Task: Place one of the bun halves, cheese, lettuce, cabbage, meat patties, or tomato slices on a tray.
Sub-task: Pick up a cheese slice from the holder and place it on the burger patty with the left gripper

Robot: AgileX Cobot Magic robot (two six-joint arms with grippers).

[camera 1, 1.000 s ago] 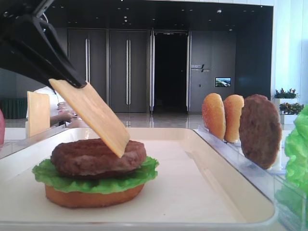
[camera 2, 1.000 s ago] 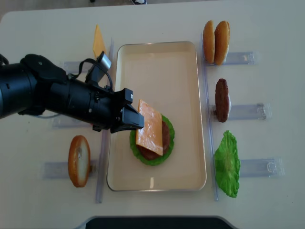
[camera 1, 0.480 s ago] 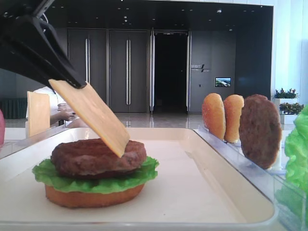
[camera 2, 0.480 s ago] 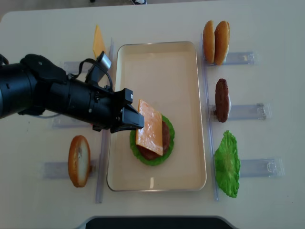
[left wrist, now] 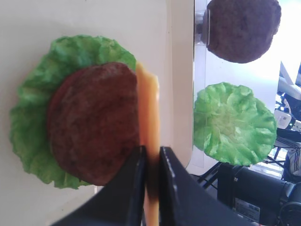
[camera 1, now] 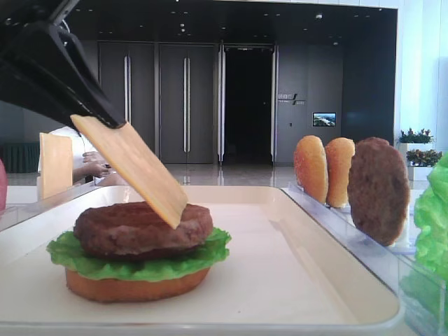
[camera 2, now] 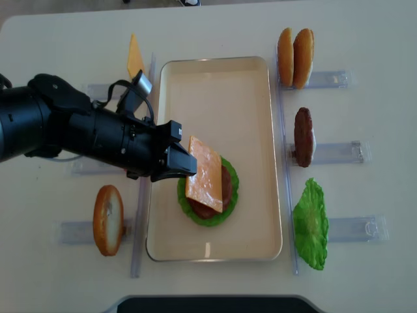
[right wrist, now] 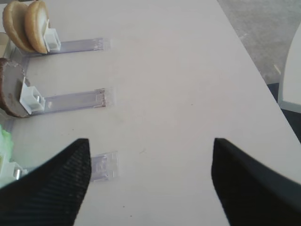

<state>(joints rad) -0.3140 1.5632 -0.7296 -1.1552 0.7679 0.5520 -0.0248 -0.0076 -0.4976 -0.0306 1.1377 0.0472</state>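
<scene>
A: Where is the cheese (camera 2: pixel 204 173) right now?

B: Clenched by one edge in the left gripper (camera 2: pixel 184 163), fingers (left wrist: pixel 134 181) pinched on either side of the slice. It slants down over the stack on the tray (camera 2: pixel 215 72), its low corner touching the top of the meat patty (camera 1: pixel 140 227), its high edge up in the grip.

A: And under the patty?

B: Lettuce (camera 1: pixel 203 253), then a bun half (camera 1: pixel 133 285), sitting toward the tray's near left part in the overhead view.

A: How should the drop go?

B: I'd lower the held edge until the slice lies nearly flat, centre it on the patty, then part the fingers and draw back sideways toward the tray's left rim. Letting go at this tilt risks it sliding off or tipping onto the tray floor. It looks stiff, so it won't drape.

A: The right gripper (right wrist: pixel 150 183)?

B: Hanging over bare table at the right side, fingers spread wide, holding nothing.

A: The surroundings?

B: A pale table with clear racks along both long sides of the tray. On the right: two bun halves (camera 2: pixel 294 57), a spare patty (camera 2: pixel 303 137), a lettuce leaf (camera 2: pixel 310 223). On the left: another cheese slice (camera 2: pixel 134 57) and a bun half (camera 2: pixel 108 220). Behind is a dark hall with tall doors (camera 1: pixel 157 101).
</scene>
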